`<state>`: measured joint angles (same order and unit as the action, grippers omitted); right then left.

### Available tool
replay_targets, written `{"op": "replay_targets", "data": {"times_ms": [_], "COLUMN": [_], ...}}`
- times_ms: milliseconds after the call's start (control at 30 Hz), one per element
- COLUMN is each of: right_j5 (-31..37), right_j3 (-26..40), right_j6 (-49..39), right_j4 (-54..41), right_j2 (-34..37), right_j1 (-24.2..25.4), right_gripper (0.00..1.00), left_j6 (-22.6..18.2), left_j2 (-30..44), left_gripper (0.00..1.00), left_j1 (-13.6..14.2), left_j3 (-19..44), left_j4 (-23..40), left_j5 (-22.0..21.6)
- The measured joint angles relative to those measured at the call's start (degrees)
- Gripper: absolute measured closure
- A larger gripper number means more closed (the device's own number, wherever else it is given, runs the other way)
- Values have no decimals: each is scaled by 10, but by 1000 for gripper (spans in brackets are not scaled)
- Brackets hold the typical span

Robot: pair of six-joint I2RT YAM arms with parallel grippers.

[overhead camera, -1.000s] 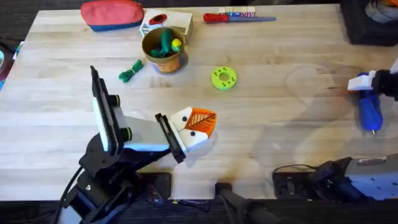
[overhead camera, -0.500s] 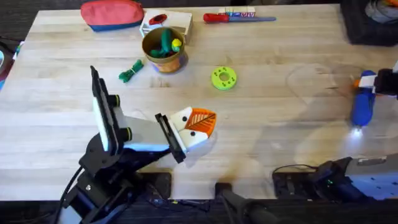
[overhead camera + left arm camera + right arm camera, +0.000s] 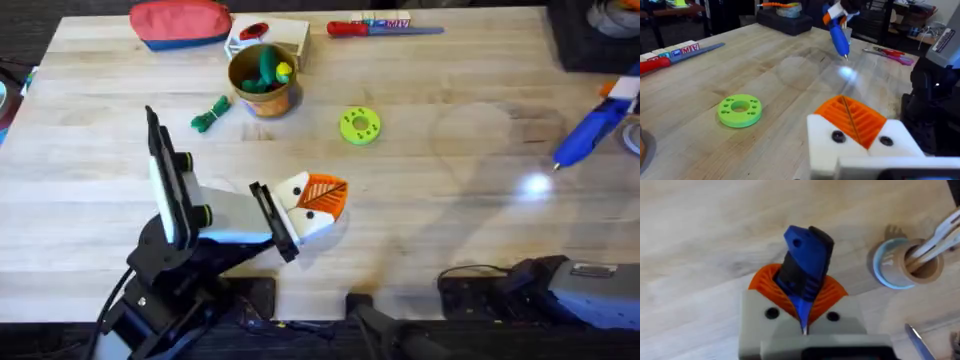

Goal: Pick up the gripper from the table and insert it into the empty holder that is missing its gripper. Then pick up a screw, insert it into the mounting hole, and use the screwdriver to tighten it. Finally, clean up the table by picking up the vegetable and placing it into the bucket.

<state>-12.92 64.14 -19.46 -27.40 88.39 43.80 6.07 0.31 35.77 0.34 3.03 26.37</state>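
Note:
My right gripper (image 3: 802, 287) is shut on the blue screwdriver (image 3: 807, 250), which sits between its orange pads. Overhead, the screwdriver (image 3: 590, 135) hangs tilted at the table's right edge, tip toward the table's middle, casting a light spot on the wood. My left gripper (image 3: 322, 198) rests low near the table's front middle, its orange pads (image 3: 865, 120) pressed together, shut on nothing I can see. The dark green vegetable (image 3: 210, 115) lies left of the tan bucket (image 3: 262, 82), which holds green and yellow items. The loose gripper, the holder and the screw are out of view.
A lime-green disc (image 3: 360, 125) lies in the middle. At the far edge lie a red pouch (image 3: 180, 22), a pale box (image 3: 285, 35) and a red-handled file (image 3: 385, 27). A small cup with sticks (image 3: 905, 262) stands near my right gripper.
My right gripper has lifted the blue screwdriver farther right and tipped it from upright to slanted; its light spot has moved toward the middle. The left arm has not moved.

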Motion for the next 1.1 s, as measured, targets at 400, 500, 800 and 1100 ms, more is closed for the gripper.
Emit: {"op": "replay_targets", "data": {"times_ms": [400, 500, 800, 1100], "right_j5": [-33, -35, -40, -53], "right_j3": [0, 0, -71, -172], "right_j6": [72, 89, 139, 169], "right_j4": [-25, -37, 13, 139], "right_j2": [-237, -294, -464, -523], "right_j1": [-100, -132, -300, -567], "right_gripper": [994, 994, 994, 994], "left_j6": [0, 0, 0, 0], "left_j2": [0, 0, 0, 0], "left_gripper": [995, 995, 995, 995], "left_j1": [0, 0, 0, 0], "left_j3": [0, 0, 0, 0], "left_j4": [0, 0, 0, 0], "left_j5": [0, 0, 0, 0]}}
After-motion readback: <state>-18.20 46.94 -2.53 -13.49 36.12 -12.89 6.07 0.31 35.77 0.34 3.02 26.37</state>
